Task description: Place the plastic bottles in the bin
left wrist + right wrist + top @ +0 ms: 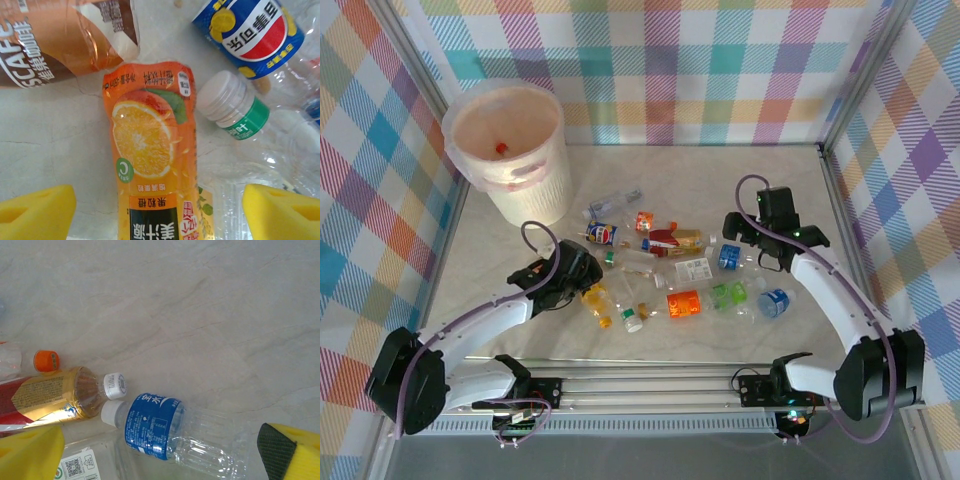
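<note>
Bin [515, 190] stands at the far-left corner of the counter [800, 170], w/ 1 small red thing inside, can't tell what. Approx. 13 bottles [683, 302] lie scattered mid-counter. Left fingers [37, 212] are spread open either side of 1 orange juice bottle [150, 150], not touching it. Right fingers [30, 455] gape open over 1 blue-label bottle [150, 427], next to a gold-label bottle [50, 397].

I see my right gripper [157, 455] spread wide above the marble table [200, 300], a clear blue-labelled bottle [165, 432] lying sideways between the yellow fingers [30, 452], an amber gold-labelled bottle [65, 397] and an orange cap [46, 361] just beyond one fingertip.
</note>
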Available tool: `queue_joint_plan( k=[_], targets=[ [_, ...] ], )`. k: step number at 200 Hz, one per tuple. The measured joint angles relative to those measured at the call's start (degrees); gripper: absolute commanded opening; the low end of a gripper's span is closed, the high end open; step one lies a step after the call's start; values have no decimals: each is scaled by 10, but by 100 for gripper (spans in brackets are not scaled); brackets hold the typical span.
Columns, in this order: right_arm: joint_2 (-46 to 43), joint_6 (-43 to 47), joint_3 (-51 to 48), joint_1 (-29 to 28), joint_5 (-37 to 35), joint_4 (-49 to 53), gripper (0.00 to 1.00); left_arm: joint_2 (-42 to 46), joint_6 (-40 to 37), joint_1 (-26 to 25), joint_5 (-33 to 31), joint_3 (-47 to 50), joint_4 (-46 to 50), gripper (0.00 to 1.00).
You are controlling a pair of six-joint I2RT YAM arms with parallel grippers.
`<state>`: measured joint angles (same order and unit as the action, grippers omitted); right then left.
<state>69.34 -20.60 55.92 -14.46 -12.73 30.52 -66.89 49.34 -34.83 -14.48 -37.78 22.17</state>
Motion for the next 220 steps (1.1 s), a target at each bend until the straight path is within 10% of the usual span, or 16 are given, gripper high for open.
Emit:
queue_joint_plan(
  k=[220],
  targets=[
    [-16,-15,-4,-12,-31,9,100,-85,-70,18,58,47,-74,75]
  ],
)
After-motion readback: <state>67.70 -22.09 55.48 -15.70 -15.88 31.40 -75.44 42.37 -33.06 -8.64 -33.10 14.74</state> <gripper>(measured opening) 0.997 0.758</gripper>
